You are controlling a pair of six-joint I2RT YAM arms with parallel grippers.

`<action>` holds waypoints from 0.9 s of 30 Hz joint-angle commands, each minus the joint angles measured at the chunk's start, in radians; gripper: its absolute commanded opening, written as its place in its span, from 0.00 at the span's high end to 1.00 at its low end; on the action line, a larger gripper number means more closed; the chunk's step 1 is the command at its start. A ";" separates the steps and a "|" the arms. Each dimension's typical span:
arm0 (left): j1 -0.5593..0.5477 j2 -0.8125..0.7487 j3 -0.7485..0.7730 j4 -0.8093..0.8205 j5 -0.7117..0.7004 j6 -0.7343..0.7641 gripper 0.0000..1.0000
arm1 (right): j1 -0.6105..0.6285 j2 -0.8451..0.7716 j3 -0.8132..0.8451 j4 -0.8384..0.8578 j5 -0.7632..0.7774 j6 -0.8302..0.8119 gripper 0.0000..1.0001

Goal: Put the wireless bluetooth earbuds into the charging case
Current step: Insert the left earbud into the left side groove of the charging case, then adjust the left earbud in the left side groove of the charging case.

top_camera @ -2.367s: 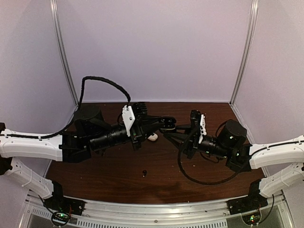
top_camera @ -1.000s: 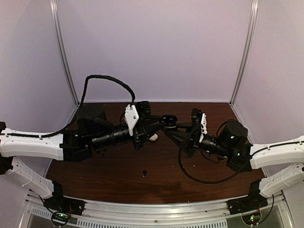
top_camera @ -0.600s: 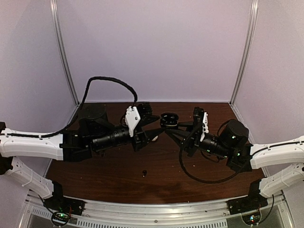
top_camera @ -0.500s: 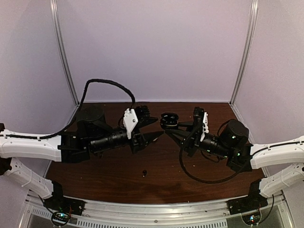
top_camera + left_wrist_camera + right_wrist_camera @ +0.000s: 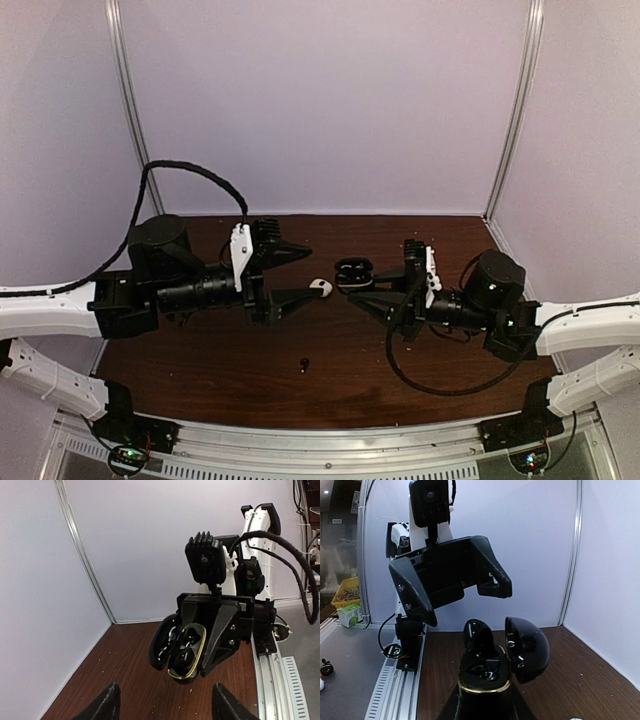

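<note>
The black charging case with a gold rim is held up over the table, lid open, and my right gripper is shut on its base. A black earbud sits part-way in one pocket of the charging case; the other pocket looks dark. My left gripper is open, empty, and apart from the case on its left. In the left wrist view the case faces me beyond my spread fingertips. A white earbud lies on the table below. Another black earbud lies nearer the front.
Purple walls close off the dark wooden table at the back and sides. A metal rail runs along the near edge. A loop of black cable hangs under the right arm.
My left gripper has opened and drawn back to the left, away from the case. The white earbud on the table shows again. The right gripper keeps hold of the case, slightly lower.
</note>
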 commanded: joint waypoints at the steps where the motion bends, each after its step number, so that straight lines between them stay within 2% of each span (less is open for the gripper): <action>1: 0.023 0.004 0.068 -0.085 0.118 -0.010 0.32 | -0.004 -0.005 0.037 -0.053 -0.097 -0.010 1.00; 7: 0.026 0.048 0.107 -0.132 0.237 0.008 0.29 | -0.004 0.003 0.043 -0.070 -0.141 -0.005 1.00; 11: 0.027 0.072 0.124 -0.136 0.257 -0.009 0.29 | -0.004 0.009 0.047 -0.081 -0.160 -0.006 1.00; 27: 0.044 0.100 0.137 -0.112 0.197 -0.050 0.34 | -0.004 0.020 0.050 -0.098 -0.182 -0.014 1.00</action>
